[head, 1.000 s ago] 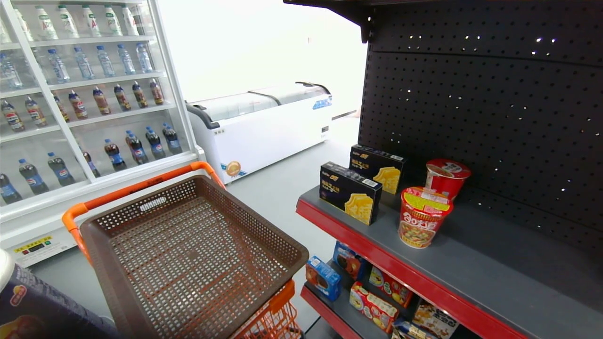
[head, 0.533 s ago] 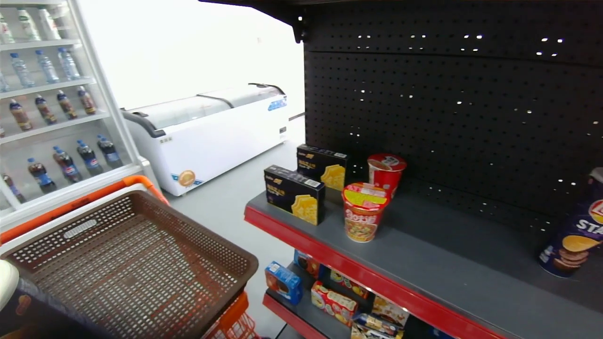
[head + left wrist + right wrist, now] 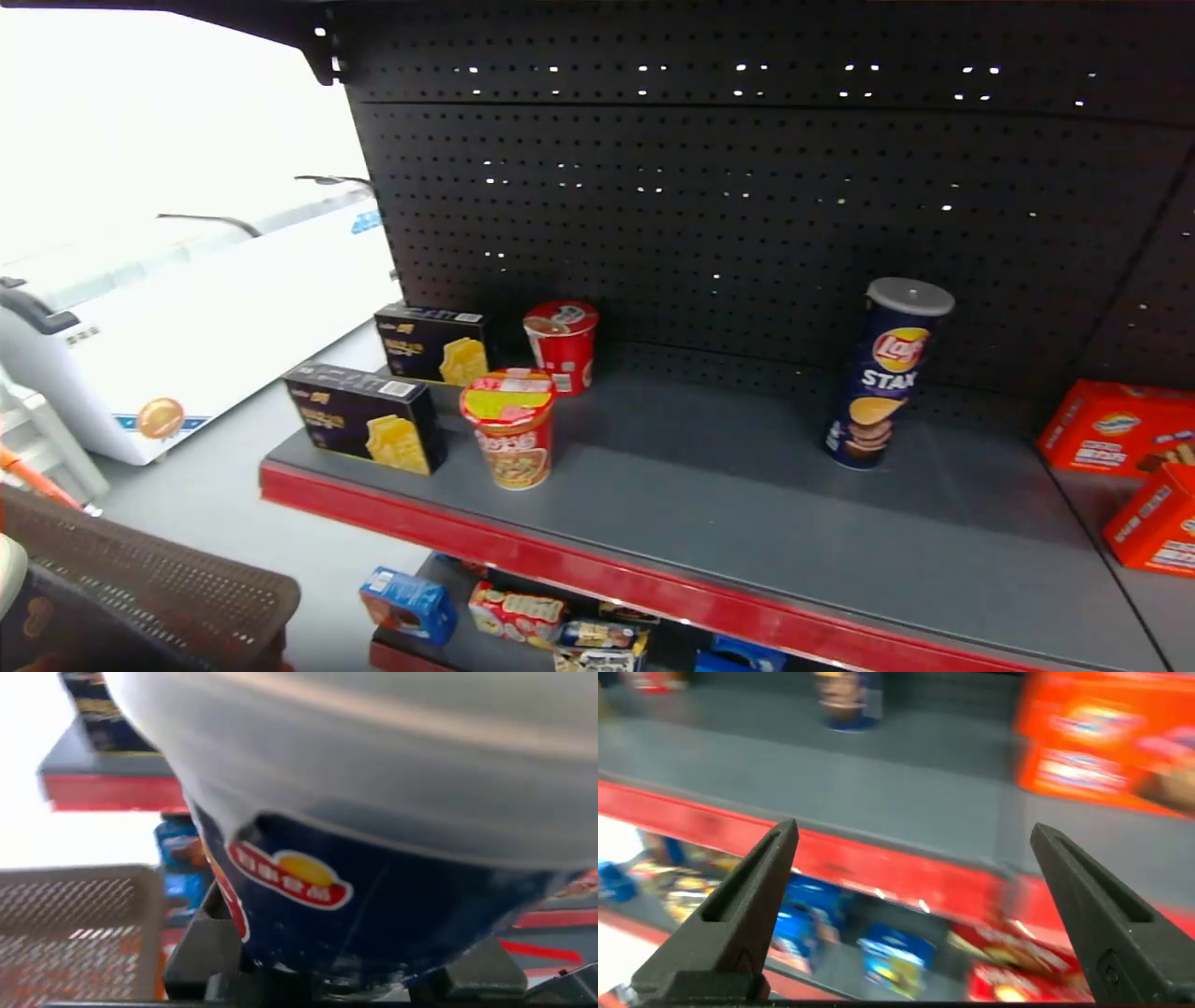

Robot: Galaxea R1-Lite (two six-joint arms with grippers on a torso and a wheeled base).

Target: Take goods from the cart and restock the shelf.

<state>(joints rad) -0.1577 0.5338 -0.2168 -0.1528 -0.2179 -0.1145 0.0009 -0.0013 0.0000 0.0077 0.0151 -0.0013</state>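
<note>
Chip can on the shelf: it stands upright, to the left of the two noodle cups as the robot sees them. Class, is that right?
Not quite. The chip can does stand upright on the shelf, but it is to the right of the front cup and the back cup, not the left. The head view shows it.

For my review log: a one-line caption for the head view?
Shelf holding two dark boxes, two noodle cups and an upright chip can; orange boxes to its right.
</note>
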